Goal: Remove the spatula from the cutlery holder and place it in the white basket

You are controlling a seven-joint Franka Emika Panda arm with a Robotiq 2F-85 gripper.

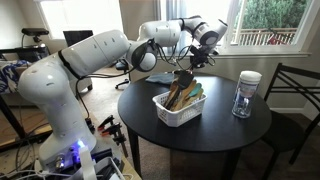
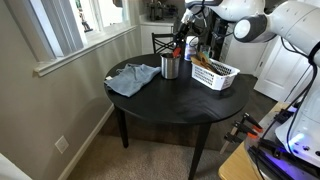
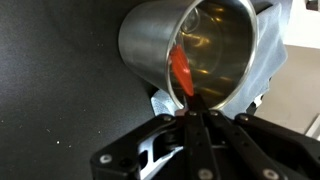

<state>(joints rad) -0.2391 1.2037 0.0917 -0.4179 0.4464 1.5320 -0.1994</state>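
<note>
The cutlery holder (image 3: 195,45) is a shiny metal cup; it stands on the round black table in an exterior view (image 2: 170,68). A red spatula (image 3: 182,72) sticks up out of it, also visible as a red streak in an exterior view (image 2: 180,50). My gripper (image 3: 190,115) is shut on the spatula's handle just above the cup's rim; it also shows in both exterior views (image 2: 184,38) (image 1: 197,58). The white basket (image 2: 216,74) with lattice sides sits next to the holder and holds several utensils (image 1: 180,105).
A blue-grey cloth (image 2: 132,78) lies beside the holder. A clear jar with a white lid (image 1: 246,93) stands near the table edge. A chair (image 1: 290,95) stands by the table, and a window is behind.
</note>
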